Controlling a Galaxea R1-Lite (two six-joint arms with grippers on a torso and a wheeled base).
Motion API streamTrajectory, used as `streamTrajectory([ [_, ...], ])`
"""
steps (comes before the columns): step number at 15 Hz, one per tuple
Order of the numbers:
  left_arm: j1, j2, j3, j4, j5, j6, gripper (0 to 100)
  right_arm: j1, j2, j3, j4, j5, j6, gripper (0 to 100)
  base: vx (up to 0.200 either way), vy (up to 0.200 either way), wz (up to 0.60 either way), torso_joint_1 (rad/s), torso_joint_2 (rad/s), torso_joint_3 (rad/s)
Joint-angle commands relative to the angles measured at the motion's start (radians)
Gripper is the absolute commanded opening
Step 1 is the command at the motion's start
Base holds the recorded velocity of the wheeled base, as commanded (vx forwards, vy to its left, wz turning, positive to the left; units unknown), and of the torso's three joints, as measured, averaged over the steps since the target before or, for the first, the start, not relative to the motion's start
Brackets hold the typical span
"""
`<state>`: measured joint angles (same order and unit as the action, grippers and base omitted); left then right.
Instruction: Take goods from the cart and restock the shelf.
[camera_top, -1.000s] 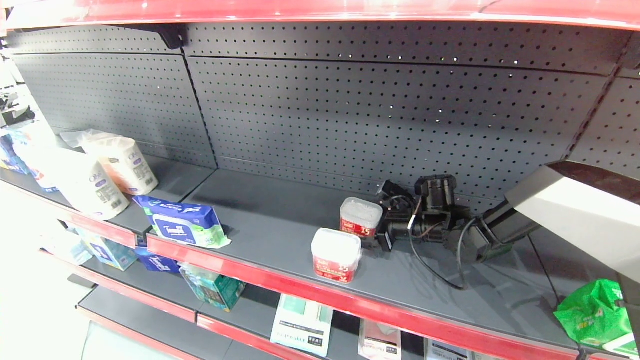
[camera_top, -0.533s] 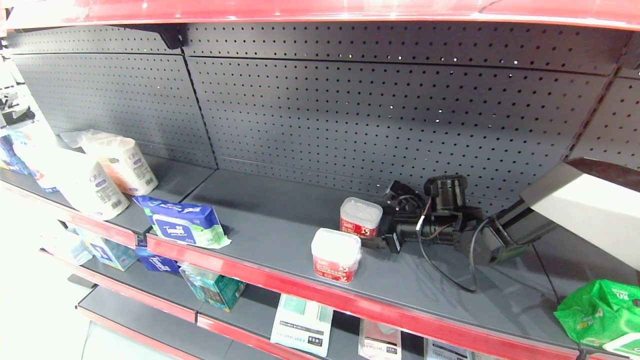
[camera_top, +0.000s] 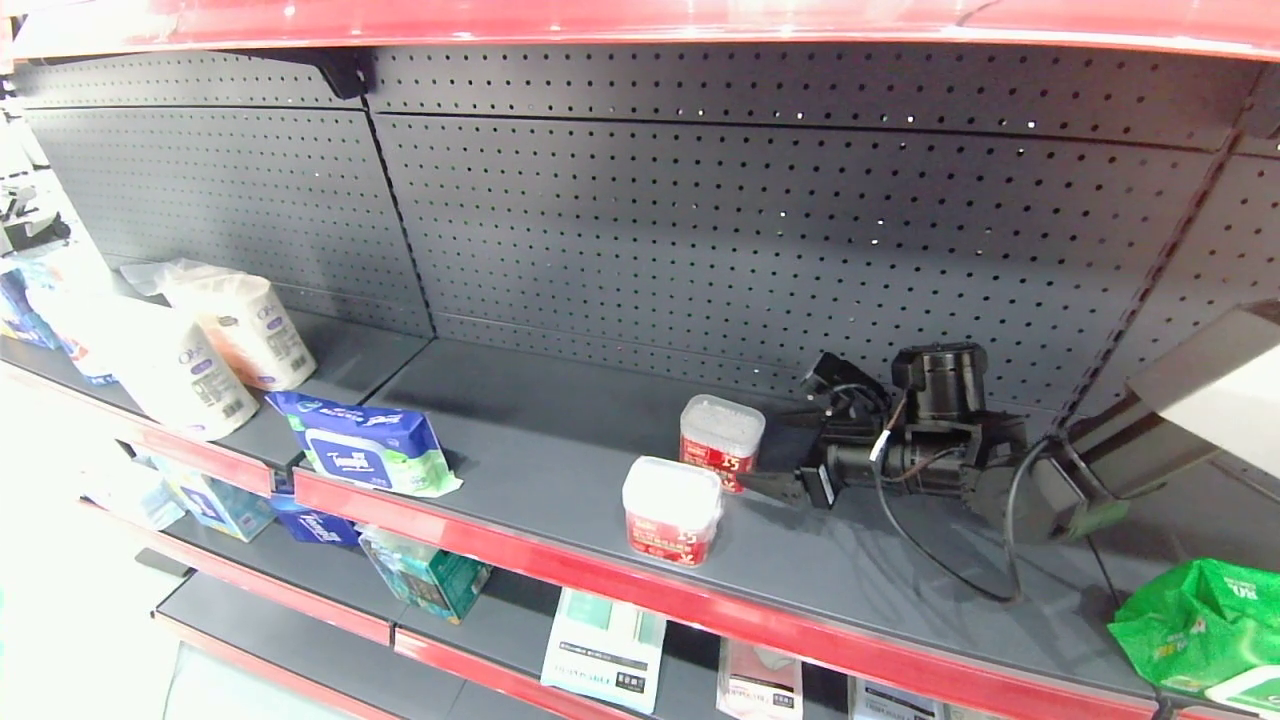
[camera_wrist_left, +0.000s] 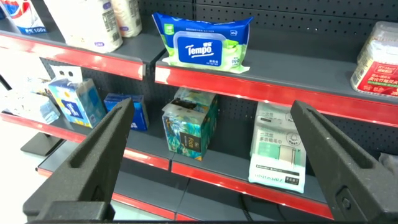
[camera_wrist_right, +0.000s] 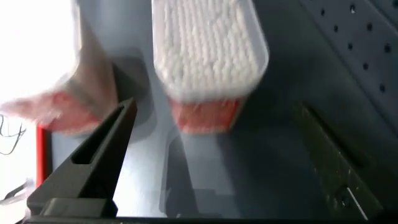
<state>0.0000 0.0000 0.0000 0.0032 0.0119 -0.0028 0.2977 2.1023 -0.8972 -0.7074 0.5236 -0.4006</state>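
Two clear tubs with red labels stand on the grey shelf (camera_top: 560, 440): the rear tub (camera_top: 722, 428) and the front tub (camera_top: 672, 508) near the red edge. My right gripper (camera_top: 778, 458) hovers open just right of the rear tub, not touching it. In the right wrist view that rear tub (camera_wrist_right: 208, 59) lies past the open right gripper (camera_wrist_right: 214, 112), with the front tub (camera_wrist_right: 56, 93) blurred off to one side. My left gripper (camera_wrist_left: 211, 106) is open and holds nothing, low in front of the lower shelves.
A blue-green wipes pack (camera_top: 365, 445) and white paper rolls (camera_top: 200, 350) sit at the shelf's left. A green bag (camera_top: 1190, 625) lies at the far right. The perforated back wall (camera_top: 750, 230) rises behind. Lower shelves hold a teal box (camera_wrist_left: 189, 124) and a white pack (camera_wrist_left: 278, 152).
My right gripper has drawn back to the right, away from the rear tub, which stays standing where it was. The front tub has not moved.
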Motion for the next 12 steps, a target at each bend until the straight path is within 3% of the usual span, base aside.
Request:
streamTrajectory([
  [1,0.000,0.002,0.000,0.000,0.000,0.000,100,0.001,-0.068,0.069,0.000,-0.020,0.000,100,0.000,0.000,0.00,0.000,0.00,0.000],
  [4,0.000,0.002,0.000,0.000,0.002,0.000,100,0.008,-0.166,0.135,-0.001,-0.148,0.032,100,0.000,0.000,0.00,0.000,0.00,0.000],
  [7,0.000,0.002,0.000,0.000,0.000,0.000,100,0.035,-0.338,0.248,0.003,-0.301,0.183,100,0.000,0.000,0.00,0.000,0.00,0.000],
  [12,0.000,0.002,0.000,0.000,0.000,0.000,100,-0.003,-0.663,0.509,0.006,-0.353,0.218,100,0.000,0.000,0.00,0.000,0.00,0.000],
])
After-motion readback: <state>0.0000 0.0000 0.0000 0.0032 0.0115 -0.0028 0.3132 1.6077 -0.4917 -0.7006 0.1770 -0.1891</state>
